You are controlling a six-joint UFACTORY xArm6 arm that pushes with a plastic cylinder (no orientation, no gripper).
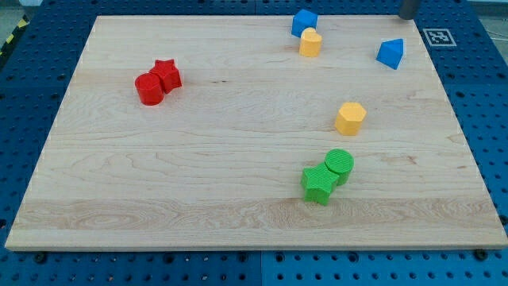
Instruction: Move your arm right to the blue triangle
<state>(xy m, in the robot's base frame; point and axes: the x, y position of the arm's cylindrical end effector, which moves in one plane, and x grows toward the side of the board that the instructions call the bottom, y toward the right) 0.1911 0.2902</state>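
Note:
The blue triangle [390,54] lies near the board's top right corner. My tip [408,17] shows at the view's top edge as the end of a grey rod, just above and slightly right of the blue triangle, with a small gap between them. It touches no block.
A blue cube [303,22] and a yellow heart-like block [310,43] sit together at top centre. A yellow hexagon [350,118] lies mid right. A green cylinder [340,165] touches a green star [319,184]. A red star [167,75] touches a red cylinder [149,89] at left. The wooden board [238,230] rests on a blue pegboard.

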